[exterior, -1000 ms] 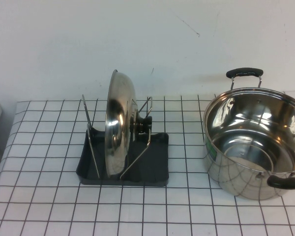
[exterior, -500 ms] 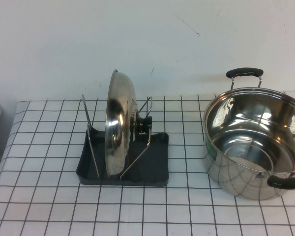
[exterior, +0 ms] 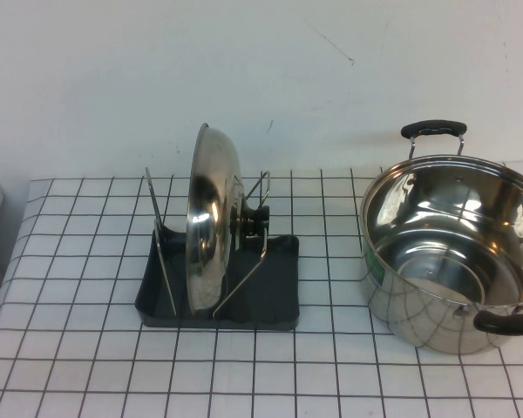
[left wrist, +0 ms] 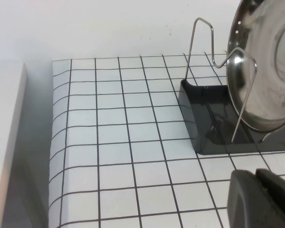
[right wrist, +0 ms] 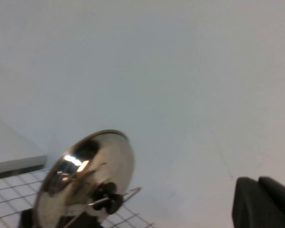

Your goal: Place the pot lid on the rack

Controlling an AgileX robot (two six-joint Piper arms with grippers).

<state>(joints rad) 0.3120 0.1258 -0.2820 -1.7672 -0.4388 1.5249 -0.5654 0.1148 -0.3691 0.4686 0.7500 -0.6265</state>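
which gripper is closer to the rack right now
Left, as far as the views show. The left gripper, shut, is held well above the table, back from the rack holding the pot lid. The right gripper, shut, is raised, seeing the lid from farther off.

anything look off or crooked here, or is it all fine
Nothing stands out. The pot lid stands on edge between the wire loops of the rack, and the pot sits upright to its right. The left gripper and right gripper, both shut, are clear of everything.
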